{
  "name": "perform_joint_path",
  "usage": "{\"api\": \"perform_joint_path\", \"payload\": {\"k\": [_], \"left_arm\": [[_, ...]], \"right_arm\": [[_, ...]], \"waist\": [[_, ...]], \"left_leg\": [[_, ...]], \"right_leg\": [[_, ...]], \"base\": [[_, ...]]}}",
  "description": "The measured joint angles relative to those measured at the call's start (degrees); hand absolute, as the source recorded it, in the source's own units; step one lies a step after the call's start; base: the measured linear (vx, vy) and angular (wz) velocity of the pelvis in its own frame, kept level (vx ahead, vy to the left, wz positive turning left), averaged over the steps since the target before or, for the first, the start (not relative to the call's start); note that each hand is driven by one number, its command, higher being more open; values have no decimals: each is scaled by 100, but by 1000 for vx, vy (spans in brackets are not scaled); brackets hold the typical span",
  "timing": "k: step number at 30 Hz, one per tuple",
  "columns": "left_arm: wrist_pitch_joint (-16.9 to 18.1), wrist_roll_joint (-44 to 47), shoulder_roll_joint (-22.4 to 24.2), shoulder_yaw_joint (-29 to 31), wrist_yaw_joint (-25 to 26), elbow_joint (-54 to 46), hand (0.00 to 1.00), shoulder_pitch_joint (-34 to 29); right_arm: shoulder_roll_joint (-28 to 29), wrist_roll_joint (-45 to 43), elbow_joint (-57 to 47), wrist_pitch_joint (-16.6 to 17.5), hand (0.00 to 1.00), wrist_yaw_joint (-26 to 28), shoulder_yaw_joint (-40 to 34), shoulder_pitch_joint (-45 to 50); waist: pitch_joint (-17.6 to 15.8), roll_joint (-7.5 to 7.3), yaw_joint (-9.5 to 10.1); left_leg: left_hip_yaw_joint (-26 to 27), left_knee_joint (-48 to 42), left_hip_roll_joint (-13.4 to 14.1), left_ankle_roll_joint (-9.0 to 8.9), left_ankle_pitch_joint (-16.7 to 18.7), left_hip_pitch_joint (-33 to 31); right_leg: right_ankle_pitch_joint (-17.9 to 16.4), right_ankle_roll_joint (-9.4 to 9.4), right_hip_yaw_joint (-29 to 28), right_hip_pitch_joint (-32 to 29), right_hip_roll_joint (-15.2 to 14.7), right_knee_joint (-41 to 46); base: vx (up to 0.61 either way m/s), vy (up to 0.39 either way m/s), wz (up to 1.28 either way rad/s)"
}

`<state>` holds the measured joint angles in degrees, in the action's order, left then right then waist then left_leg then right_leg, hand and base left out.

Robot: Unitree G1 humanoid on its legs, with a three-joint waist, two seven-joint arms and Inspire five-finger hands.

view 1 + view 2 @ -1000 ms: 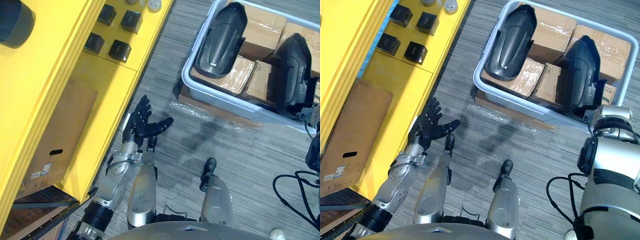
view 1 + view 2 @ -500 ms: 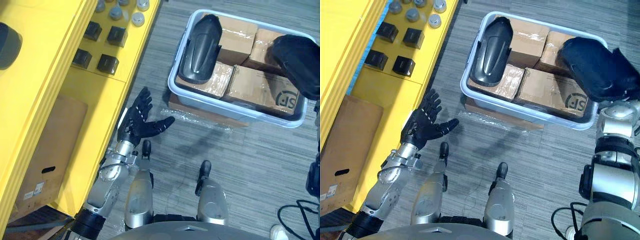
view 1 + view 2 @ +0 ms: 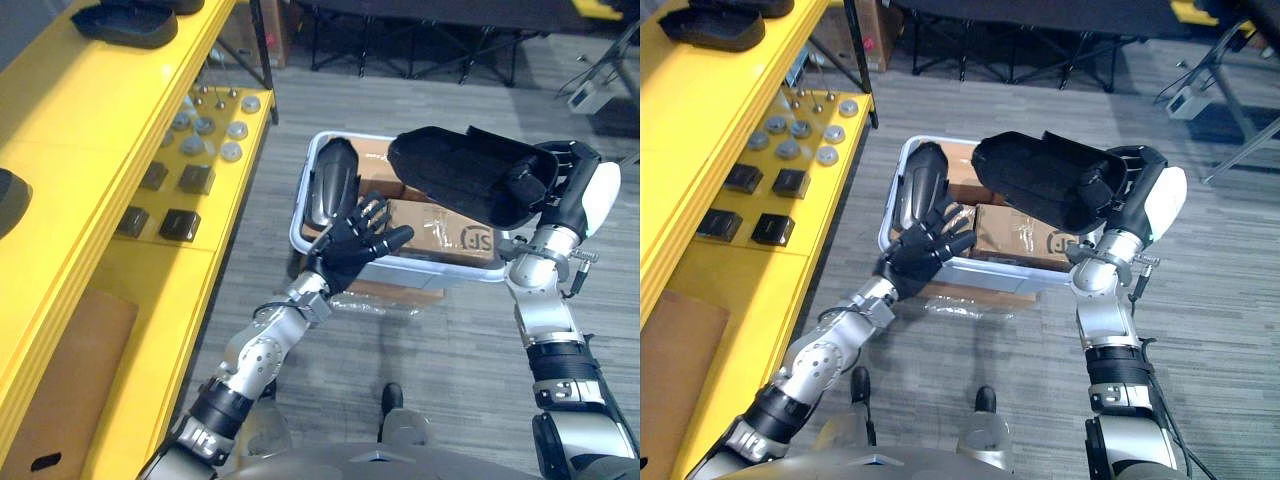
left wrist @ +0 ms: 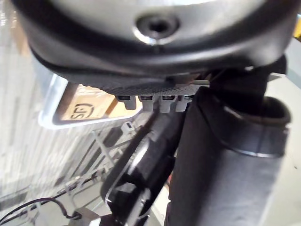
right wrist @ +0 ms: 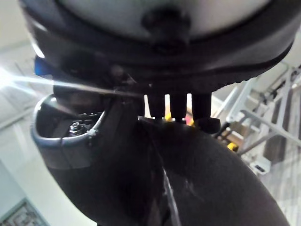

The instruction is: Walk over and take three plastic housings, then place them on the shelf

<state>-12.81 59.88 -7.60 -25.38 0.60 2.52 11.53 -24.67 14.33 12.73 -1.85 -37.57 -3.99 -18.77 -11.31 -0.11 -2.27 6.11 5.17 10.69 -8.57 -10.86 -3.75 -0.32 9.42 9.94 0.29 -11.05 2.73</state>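
Above the grey bin (image 3: 300, 232), the left eye view has the right hand (image 3: 532, 186) curled round one end of 1 black plastic housing (image 3: 455, 175), with the hollow side turned toward the camera. It is carried well clear of the cartons (image 3: 420, 222). My guess is that this height lets the long shell swing over the rim toward the yellow shelf (image 3: 110, 130) without catching. The left hand (image 3: 355, 245) is spread wide, palm facing inward and holding nothing, near the housing's free end. It seems placed to share the load. Another housing, the bin housing (image 3: 333, 185), lies against the bin's corner, and a dark shell (image 3: 125, 22) of like form rests on the shelf's top level.

From the right eye view the layout matches. The left hand (image 3: 925, 245) reaches over the bin's rim (image 3: 890, 225), and the right hand (image 3: 1125, 185) grips the lifted housing (image 3: 1045, 180). 1 carton bears a dark printed mark (image 3: 1032, 240), which I leave unread. I can make out no other lettering.

Beyond the left hand's bulk (image 4: 155, 47), the left wrist view shows the bin's pale corner (image 4: 51, 120) and that marked carton.

Under the right hand (image 5: 164, 42), the right wrist view shows its fingers (image 5: 174, 107) running down onto the housing's curved dark wall (image 5: 211, 183), which confirms the grasp.
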Motion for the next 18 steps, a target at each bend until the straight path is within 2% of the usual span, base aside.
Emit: {"api": "perform_joint_path", "payload": {"k": [3, 7, 13, 18], "left_arm": [[-264, 558, 52, -167, 286, 498, 100, 2], [-304, 729, 76, -204, 715, 778, 100, 4], [45, 775, 75, -160, 872, 1061, 100, 5], [321, 1975, 117, -131, 517, 1061, 100, 14]], "right_arm": [[21, 129, -138, 42, 0, 5, 194, 0], [51, 574, -184, 251, 0, 7, 418, -2], [125, 781, -264, 652, 0, 44, 733, -3], [481, 786, -415, 859, 0, 118, 1028, 64]], "waist": [[229, -43, -27], [318, -169, -8], [415, -282, 85], [425, -298, 59]], "left_leg": [[48, 0, 18, -7, 12, 31], [66, 0, 7, -4, 11, 63], [52, 0, 2, 3, 5, 91], [56, -3, 0, 3, 2, 106]], "right_leg": [[18, -11, -37, 3, 15, -25], [150, -4, -51, 97, 16, -199], [155, -2, -44, 110, 14, -199], [161, 5, -46, 157, 12, -200]], "base": [[-65, -26, -11], [-41, -3, -2], [-30, -6, 1], [0, 0, 0]]}}
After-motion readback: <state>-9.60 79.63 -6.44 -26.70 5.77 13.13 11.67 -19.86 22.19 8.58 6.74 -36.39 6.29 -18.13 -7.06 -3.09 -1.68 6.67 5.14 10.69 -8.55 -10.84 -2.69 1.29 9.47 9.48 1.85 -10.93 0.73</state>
